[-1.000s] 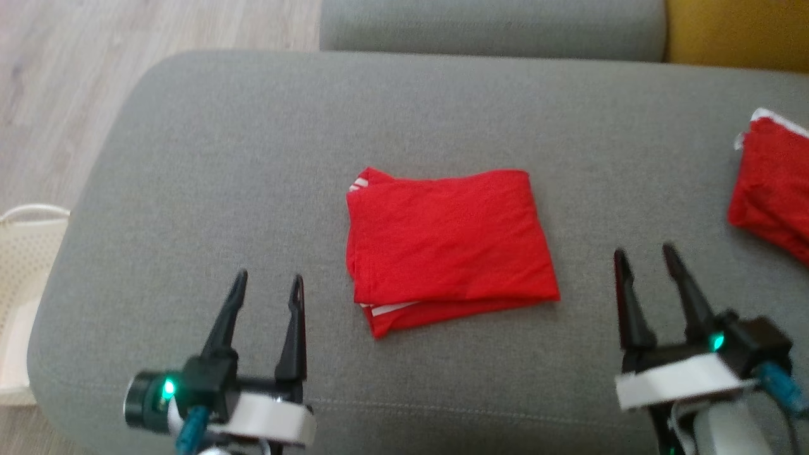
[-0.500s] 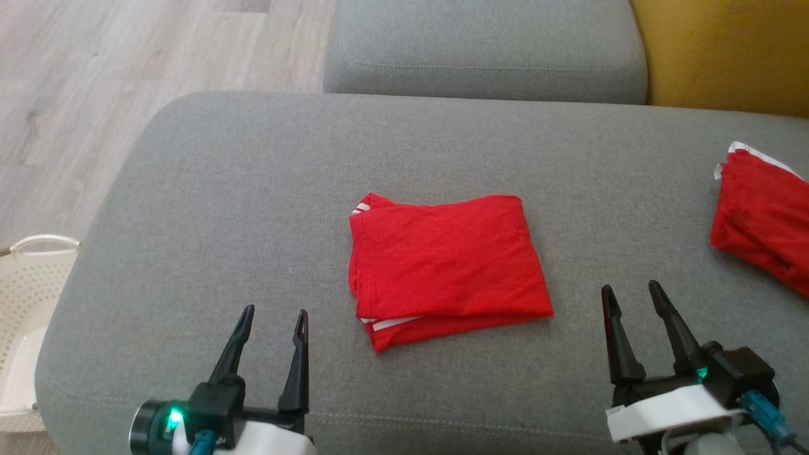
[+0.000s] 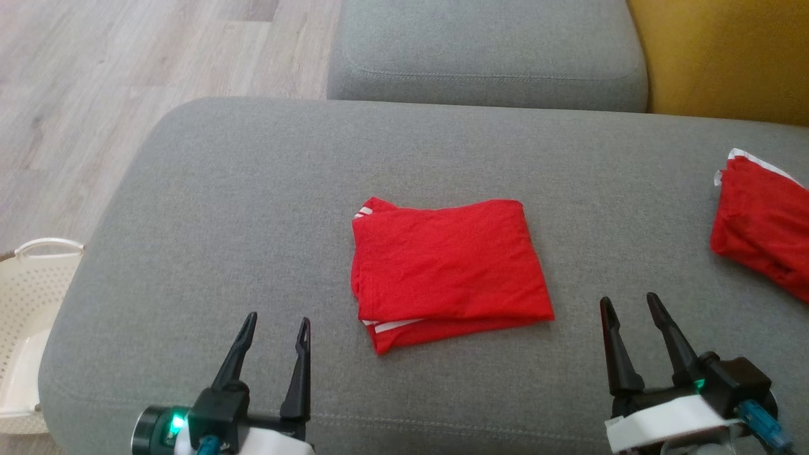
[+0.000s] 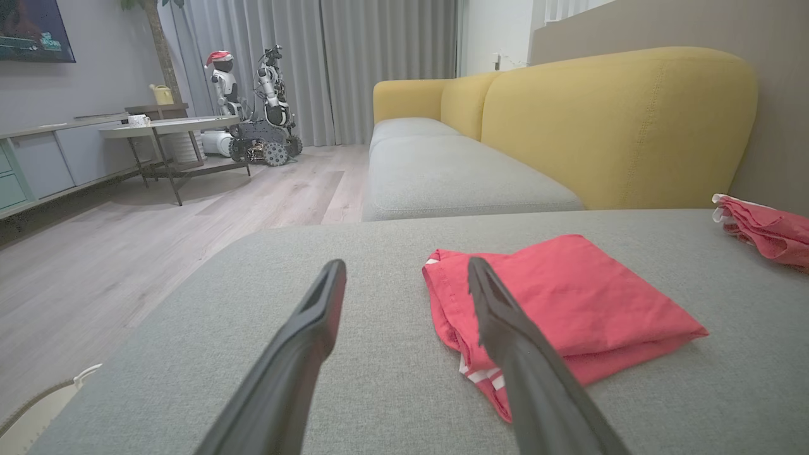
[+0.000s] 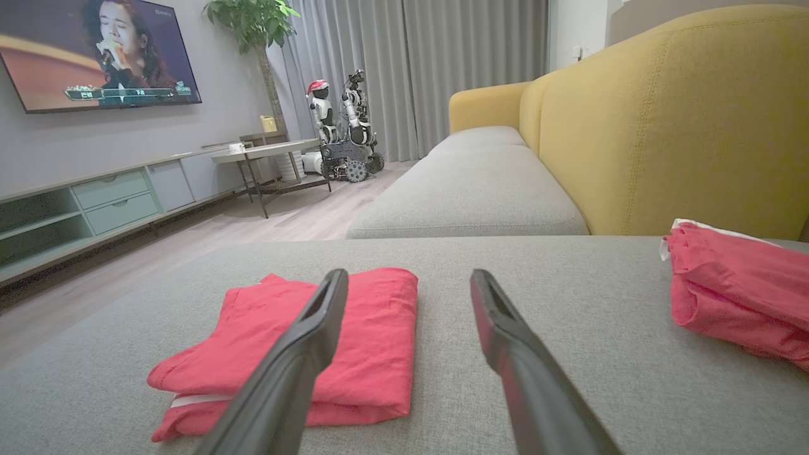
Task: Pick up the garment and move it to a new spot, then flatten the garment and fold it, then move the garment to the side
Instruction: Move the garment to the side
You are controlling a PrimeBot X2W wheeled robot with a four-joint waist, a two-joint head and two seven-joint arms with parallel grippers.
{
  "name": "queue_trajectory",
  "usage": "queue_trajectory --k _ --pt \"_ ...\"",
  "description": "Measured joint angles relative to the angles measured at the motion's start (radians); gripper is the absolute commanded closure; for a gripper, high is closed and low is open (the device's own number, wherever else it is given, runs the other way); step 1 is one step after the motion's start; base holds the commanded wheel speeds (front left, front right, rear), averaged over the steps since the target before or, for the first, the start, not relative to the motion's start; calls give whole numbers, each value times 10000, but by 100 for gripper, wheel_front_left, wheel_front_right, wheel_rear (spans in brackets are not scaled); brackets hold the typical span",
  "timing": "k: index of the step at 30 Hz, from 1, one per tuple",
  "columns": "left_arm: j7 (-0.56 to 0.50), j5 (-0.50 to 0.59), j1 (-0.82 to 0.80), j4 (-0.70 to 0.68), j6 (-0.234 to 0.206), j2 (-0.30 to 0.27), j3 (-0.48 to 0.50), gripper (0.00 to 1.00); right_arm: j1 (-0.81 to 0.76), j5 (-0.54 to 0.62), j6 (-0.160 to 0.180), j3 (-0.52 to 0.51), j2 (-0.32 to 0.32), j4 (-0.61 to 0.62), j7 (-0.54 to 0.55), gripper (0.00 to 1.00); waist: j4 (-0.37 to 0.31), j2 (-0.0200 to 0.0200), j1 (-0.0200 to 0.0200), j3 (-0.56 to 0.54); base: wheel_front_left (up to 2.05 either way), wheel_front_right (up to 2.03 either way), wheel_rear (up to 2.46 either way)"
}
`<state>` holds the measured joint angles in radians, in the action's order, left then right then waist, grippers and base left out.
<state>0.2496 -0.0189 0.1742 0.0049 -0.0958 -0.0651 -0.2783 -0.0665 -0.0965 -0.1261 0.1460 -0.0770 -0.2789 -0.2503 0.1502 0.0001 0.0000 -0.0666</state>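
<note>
Head view: the left fingers (image 3: 237, 351) and the right fingers (image 3: 616, 354) are both spread wide and empty, poised over the near edge of the grey sofa seat (image 3: 221, 208) and touching no cloth. The folded red garment (image 3: 449, 268) lies flat on the middle of the seat between them, apart from both, with white stripes showing at its near left and far left corners. A second red garment (image 3: 761, 221) lies bunched at the far right. A white perforated basket (image 3: 25, 297) stands on the floor to the left.

Left wrist view: the left fingers (image 4: 303, 354) are parted with bare seat between them. The garment (image 4: 569, 297) lies just beyond and to the right of the right-hand finger. This view adds the yellow sofa back (image 4: 619, 120), a round side table (image 4: 170, 126) and a small wheeled robot (image 4: 265, 107) by the curtains.

Right wrist view: the right fingers (image 5: 505, 341) are released, with the garment (image 5: 379, 328) to their left. A wall screen (image 5: 95, 50) carries a caption strip too small to read. A potted plant (image 5: 253, 19) stands beside it.
</note>
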Motion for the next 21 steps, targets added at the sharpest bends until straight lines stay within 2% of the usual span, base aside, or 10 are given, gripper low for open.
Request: queue_trajectory --k 9,12,18,21 --pt "0 4 12 -10 -6 0 -29 0 1 113 0 -2 6 -17 0 0 136 0 0 106 0 0 0" --pt "0 67 1 -25 -6 0 -63 0 48 119 0 4 36 -382 0 0 206 0 0 219 0 0 0" --pt "0 88 -129 -44 -4 2 -257 0 1241 213 0 -280 123 -2452 88 0 309 0 0 620 0 0 0" --pt "0 88 -332 -56 4 8 -397 0 2602 305 0 -690 132 -3499 840 0 357 0 0 956 0 0 0"
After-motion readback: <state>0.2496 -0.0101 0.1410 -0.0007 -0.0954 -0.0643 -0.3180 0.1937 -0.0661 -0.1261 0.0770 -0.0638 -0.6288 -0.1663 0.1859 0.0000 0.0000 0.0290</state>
